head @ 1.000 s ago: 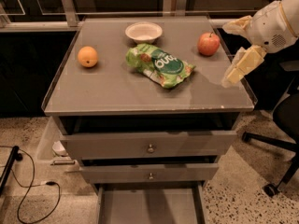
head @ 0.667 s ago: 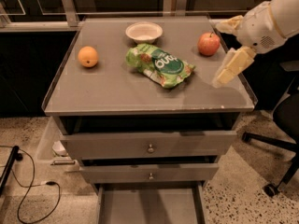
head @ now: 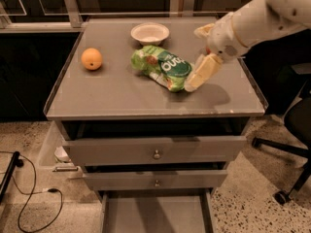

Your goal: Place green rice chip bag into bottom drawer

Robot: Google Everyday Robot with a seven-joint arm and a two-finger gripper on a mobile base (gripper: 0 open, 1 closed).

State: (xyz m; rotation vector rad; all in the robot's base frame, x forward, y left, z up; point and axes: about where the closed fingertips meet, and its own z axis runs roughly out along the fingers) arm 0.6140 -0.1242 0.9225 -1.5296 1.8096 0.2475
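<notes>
The cream jaws are standing spread apart, gripping nothing, as the white arm's two-finger gripper (head: 195,58) is hovering over the right end of the crinkly light-green foil rice chip bag (head: 163,66), which is lying on the flat grey bench (head: 121,96). The arm is reaching to grasp; next the jaws are going to need to straddle the bag and close before carrying it down into the pulled-out grey bottom drawer (head: 155,212)

The bottom drawer (head: 155,213) is cut off by the lower edge. The right end of the green rice chip bag (head: 163,67) is partly covered by the gripper (head: 195,59) held over it.
</notes>
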